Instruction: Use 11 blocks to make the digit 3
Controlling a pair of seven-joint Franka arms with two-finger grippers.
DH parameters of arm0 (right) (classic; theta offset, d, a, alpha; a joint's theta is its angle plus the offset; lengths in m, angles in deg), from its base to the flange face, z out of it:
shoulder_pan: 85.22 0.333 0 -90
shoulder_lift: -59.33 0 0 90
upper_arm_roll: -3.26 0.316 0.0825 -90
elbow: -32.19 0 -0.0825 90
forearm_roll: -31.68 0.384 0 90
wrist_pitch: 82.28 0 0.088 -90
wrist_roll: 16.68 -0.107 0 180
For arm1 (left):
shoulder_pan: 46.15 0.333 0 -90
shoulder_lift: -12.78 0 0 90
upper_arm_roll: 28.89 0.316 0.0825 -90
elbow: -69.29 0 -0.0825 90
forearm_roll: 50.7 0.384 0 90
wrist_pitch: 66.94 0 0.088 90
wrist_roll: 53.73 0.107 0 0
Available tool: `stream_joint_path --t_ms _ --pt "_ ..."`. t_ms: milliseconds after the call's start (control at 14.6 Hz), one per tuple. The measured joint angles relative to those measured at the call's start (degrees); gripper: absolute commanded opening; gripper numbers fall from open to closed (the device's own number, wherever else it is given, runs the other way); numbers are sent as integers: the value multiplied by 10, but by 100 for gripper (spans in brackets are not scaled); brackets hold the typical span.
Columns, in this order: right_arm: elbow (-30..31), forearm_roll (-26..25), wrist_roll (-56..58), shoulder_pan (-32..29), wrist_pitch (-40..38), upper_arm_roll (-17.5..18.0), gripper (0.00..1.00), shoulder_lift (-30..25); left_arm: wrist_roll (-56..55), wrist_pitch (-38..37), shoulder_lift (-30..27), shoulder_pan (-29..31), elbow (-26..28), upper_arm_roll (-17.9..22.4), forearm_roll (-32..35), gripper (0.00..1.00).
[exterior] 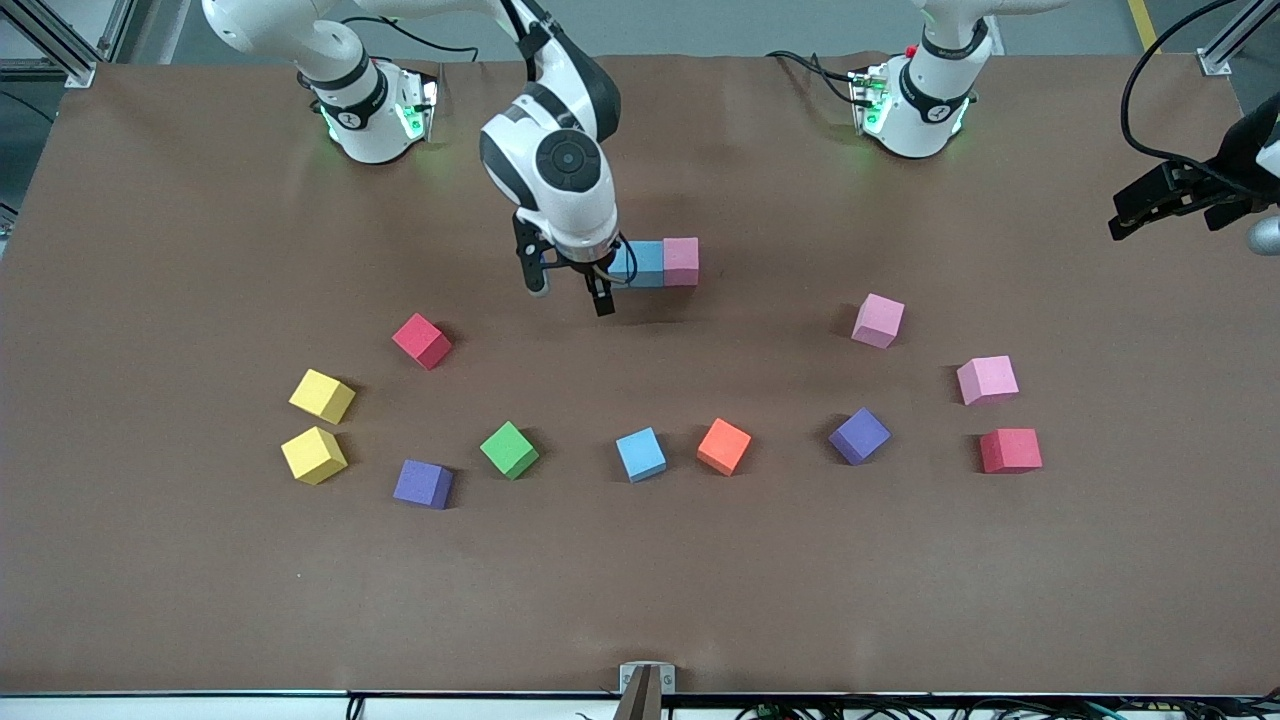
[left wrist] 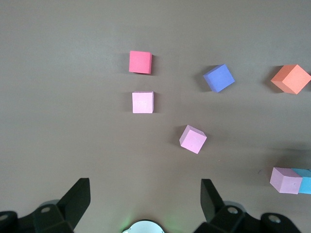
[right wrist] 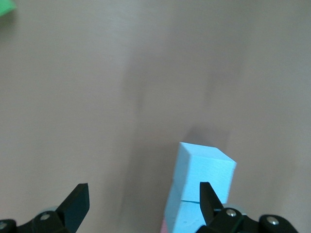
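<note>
upper middle of the frame, started row: two light blue blocks point(exterior: 640, 263) and a pink block point(exterior: 680, 261) touch in one line; the right wrist view shows both blue cubes point(right wrist: 206, 170) end to end.
row's long axis: across the frame, from the right arm's end toward the left arm's end, pink at the left arm's end.
right gripper point(exterior: 572, 285): well above the table just beside the row's blue end, fingers spread wide, holding nothing.
key relation: the row lies to one side of the claw, not between its fingers, which stand apart from the end cube.
left gripper point(exterior: 1150, 205): waits at the frame's right edge, in its upper part, by the left arm's end, spread wide and empty point(left wrist: 145, 191).
loose blocks, lower half of the frame: two yellow point(exterior: 322, 396), purple point(exterior: 423, 484), green point(exterior: 509, 449), light blue point(exterior: 640, 454), orange point(exterior: 723, 446), second purple point(exterior: 859, 436), two pink point(exterior: 878, 320).
nearer arm, as a judgement: green, yellow and the first purple suit the right arm; the pinks suit the left.
not for the digit: two red cubes point(exterior: 421, 340).
</note>
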Motion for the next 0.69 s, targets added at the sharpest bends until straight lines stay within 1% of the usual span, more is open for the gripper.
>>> stream_joint_path --t_ms 343,687 --pt "-35 -3 164 -63 0 -3 100 22 0 0 0 0 1 0 0 100" --pt "-70 -44 241 -98 1 -3 100 54 0 2 0 1 1 1 0 100"
